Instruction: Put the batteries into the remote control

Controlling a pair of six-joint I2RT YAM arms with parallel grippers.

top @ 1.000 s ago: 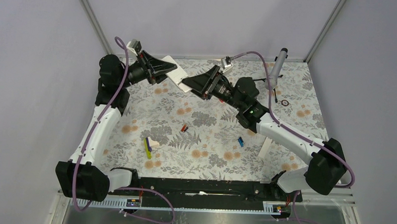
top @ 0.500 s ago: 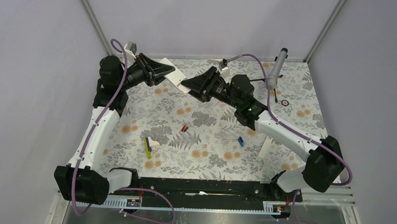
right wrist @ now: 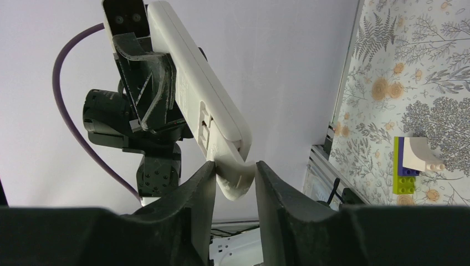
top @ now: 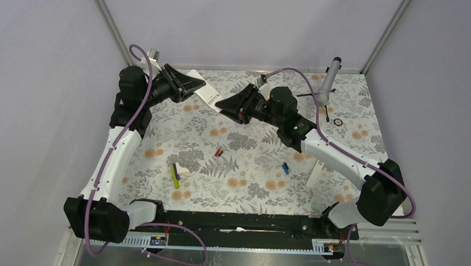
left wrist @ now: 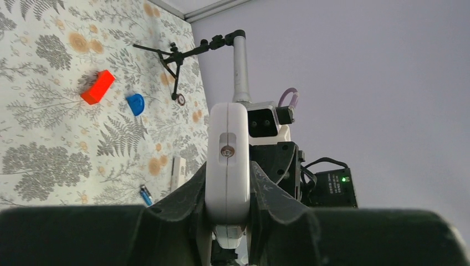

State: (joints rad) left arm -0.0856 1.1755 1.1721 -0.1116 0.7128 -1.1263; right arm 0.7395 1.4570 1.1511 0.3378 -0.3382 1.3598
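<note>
1. Remote control [top: 209, 96]: a smooth light-grey plastic slab with rounded corners. It is held off the table at upper centre of the overhead view, spanning both grippers.
2. Left gripper [top: 199, 85]: black wedge-shaped fingers clenched on the remote's flat faces. Its wrist view shows the remote end-on [left wrist: 227, 166], with a centre seam and a small round recess.
3. Right gripper [top: 220, 103]: tapered fingers [right wrist: 199, 188] closing around the remote's rounded end.
4. Red-and-black battery [top: 219, 151]: a tiny cylinder lying at centre of the floral-print table [top: 249, 187].
5. Blue battery [top: 285, 168]: a tiny cylinder lying right of centre, well apart from the red one.
6. White bar [top: 314, 174]: slim and plain, near the blue battery.
7. Toy bricks [top: 175, 174]: studded purple, lime and white, lying lower left.
</note>
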